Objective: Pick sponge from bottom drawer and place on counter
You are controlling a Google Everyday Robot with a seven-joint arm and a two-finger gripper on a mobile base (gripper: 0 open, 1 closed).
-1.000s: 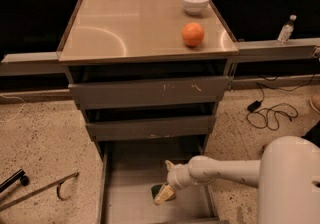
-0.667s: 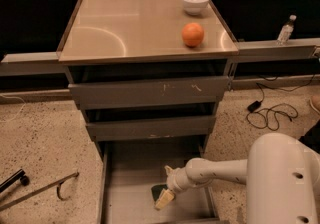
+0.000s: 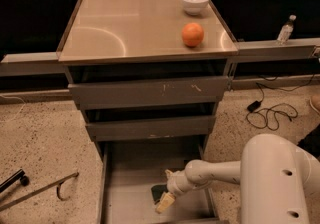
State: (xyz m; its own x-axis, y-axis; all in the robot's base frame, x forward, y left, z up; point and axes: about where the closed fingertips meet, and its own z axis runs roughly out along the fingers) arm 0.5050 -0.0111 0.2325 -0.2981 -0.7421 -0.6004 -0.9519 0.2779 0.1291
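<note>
Well inside bottom drawer [image 3: 126, 175] walls, gripper [image 3: 165, 202] at sponge [image 3: 158, 191].

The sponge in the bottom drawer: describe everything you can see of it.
The sponge shows only as a small dark green patch; its outline and texture cannot be made out. It sits on the plain grey floor of the pulled-out bottom drawer, right of the drawer's middle. The pincer is right against it on its right side and covers part of it. The sponge is neither gripped nor lifted.
</note>
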